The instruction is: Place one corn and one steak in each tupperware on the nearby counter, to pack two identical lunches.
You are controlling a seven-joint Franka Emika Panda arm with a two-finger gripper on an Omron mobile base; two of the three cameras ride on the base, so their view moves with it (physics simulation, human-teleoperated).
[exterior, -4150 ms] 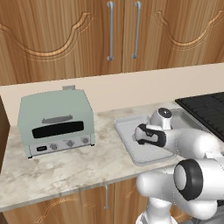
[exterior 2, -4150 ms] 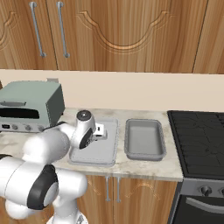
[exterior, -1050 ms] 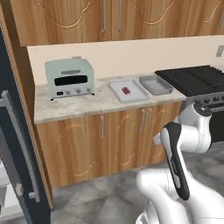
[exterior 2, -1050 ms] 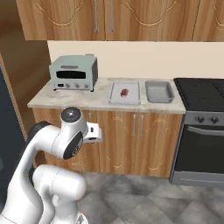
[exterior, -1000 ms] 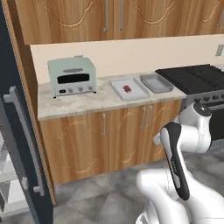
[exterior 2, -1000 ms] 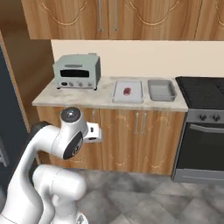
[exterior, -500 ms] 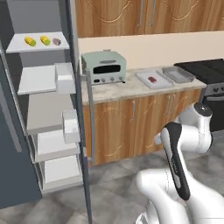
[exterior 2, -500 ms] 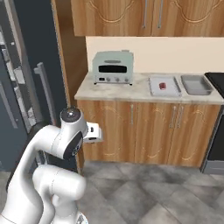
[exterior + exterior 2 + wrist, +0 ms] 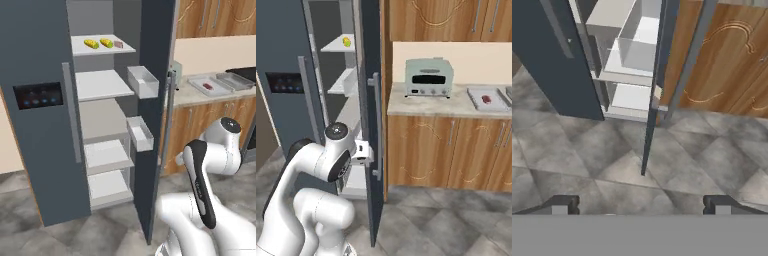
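a: while the fridge (image 9: 45, 100) stands with its door (image 9: 155, 100) open, where's the food?
b: two corn cobs (image 9: 98, 43) and a steak (image 9: 118, 44) on its top shelf (image 9: 102, 49); another steak (image 9: 208, 86) lies in the paler tray (image 9: 200, 81) on the counter (image 9: 187, 95).
a: and the gripper (image 9: 641, 202)?
b: jaws spread wide, holding nothing, pointing at the floor (image 9: 587, 160).

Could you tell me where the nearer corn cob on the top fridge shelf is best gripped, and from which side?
Probably around the middle of the corn, fingers across its narrow width, coming in from the open fridge front. It lies flat on the top shelf beside another cob.
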